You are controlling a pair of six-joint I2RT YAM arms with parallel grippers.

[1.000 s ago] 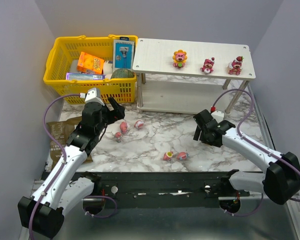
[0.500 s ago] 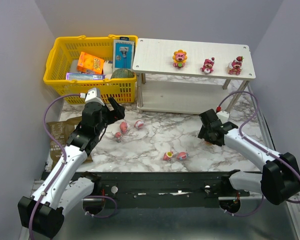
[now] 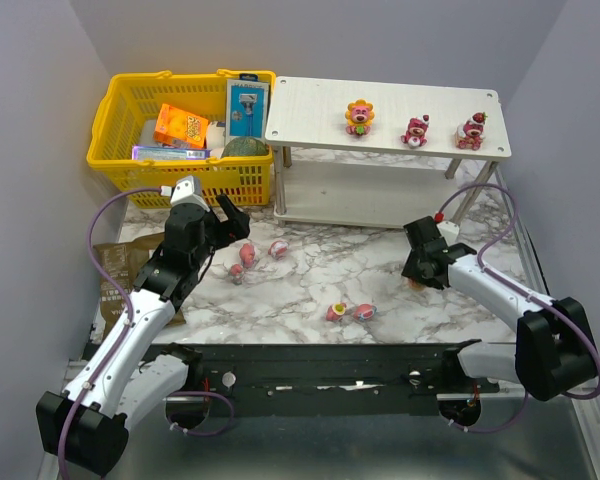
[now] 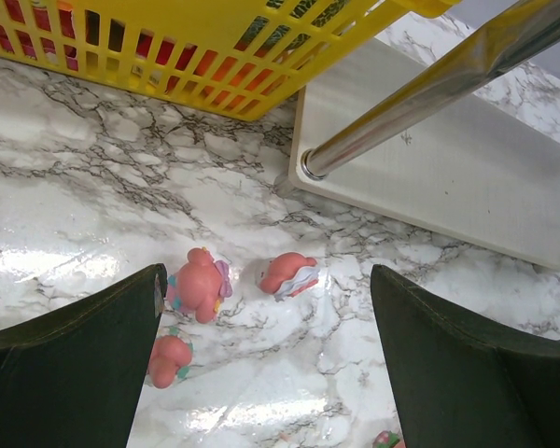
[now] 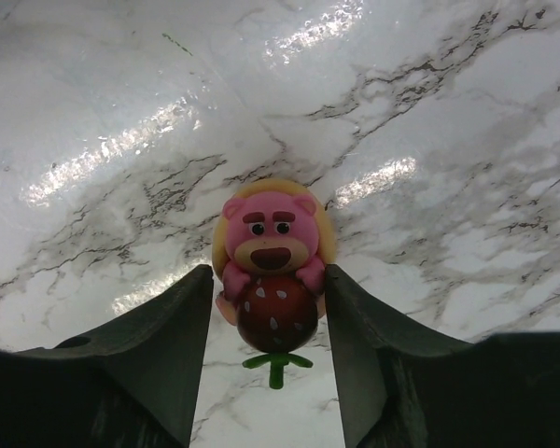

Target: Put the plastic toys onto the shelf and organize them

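My right gripper (image 5: 269, 273) is low over the marble top with both fingers against the sides of a pink bear toy (image 5: 273, 271) that hugs a dark red strawberry. From above, this gripper (image 3: 417, 280) sits right of centre, in front of the white shelf (image 3: 310, 110). Three bear toys (image 3: 414, 131) stand on the shelf's top tier. My left gripper (image 3: 232, 222) hangs open above three pink toys (image 4: 198, 285) lying on the marble, touching none of them. Two more toys (image 3: 350, 312) lie near the front edge.
A yellow mesh basket (image 3: 130, 110) with boxed goods stands at the back left, beside the shelf. A silver shelf leg (image 4: 429, 84) crosses the left wrist view. A brown packet (image 3: 115, 265) lies at the left edge of the table.
My right arm has moved right and down onto the strawberry bear, and its jaws have narrowed around it. The left arm has not moved.
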